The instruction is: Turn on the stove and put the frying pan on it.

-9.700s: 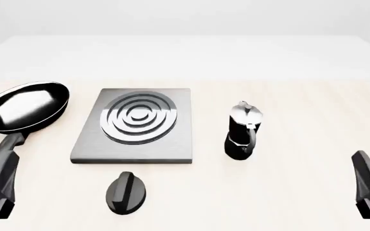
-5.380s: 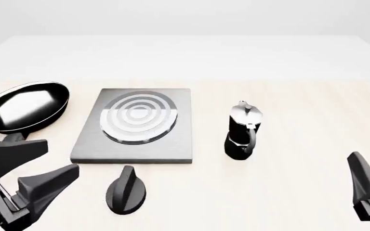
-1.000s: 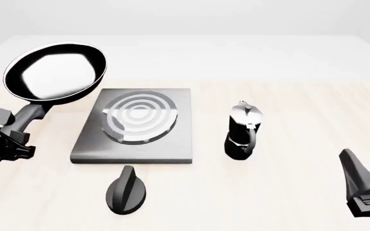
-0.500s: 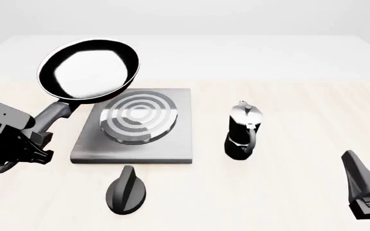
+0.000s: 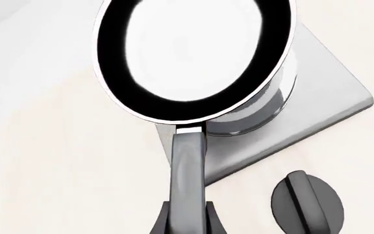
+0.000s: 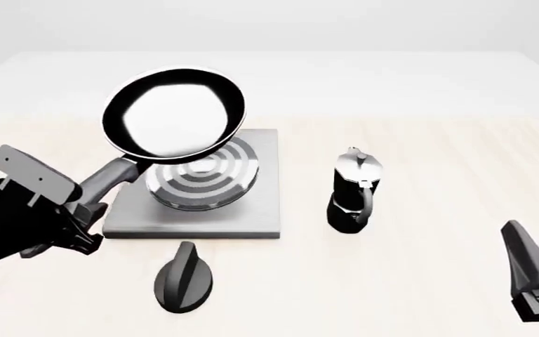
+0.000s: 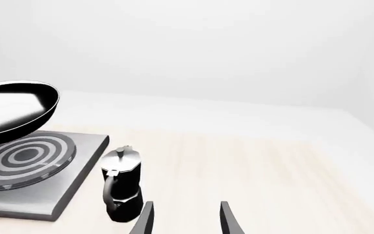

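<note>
Frying pan (image 6: 176, 112) above stove (image 6: 196, 184); knob (image 6: 184, 276) before, moka pot (image 6: 354, 191) right.

The glossy black frying pan (image 6: 175, 114) hangs tilted in the air above the stove's (image 6: 250, 203) left rear part. The grey plate lies flat, its black knob (image 6: 184, 276) just in front.

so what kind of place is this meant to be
Most likely a simulated kitchen tabletop, not a real room: a pale wooden table against blank white walls. On it sit a stove with its separate knob and a moka pot, with the frying pan held above the burner rings.
</note>
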You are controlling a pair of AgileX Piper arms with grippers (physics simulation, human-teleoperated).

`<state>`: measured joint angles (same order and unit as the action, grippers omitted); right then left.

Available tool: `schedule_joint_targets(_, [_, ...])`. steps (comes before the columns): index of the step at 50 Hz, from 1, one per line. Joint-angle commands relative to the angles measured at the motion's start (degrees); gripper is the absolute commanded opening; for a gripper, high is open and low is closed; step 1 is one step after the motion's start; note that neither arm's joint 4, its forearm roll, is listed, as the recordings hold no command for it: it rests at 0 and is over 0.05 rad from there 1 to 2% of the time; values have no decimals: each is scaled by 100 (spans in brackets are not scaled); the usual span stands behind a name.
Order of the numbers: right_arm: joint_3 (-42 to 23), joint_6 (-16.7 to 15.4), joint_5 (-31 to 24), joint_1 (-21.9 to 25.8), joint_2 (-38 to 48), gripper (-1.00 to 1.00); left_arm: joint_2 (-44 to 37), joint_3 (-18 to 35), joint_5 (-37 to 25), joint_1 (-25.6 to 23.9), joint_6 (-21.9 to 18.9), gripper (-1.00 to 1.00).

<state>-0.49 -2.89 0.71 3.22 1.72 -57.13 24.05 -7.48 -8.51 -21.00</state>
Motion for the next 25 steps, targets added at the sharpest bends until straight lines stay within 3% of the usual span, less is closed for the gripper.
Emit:
schedule_joint_targets(1, [-22, 7, -68, -23, -55, 100, -100, 30, 232, -245, -76, -100])
schedule_joint_targets(25, [3, -4, -62, -30, -68, 100, -717, -300, 940, -264, -99, -100])
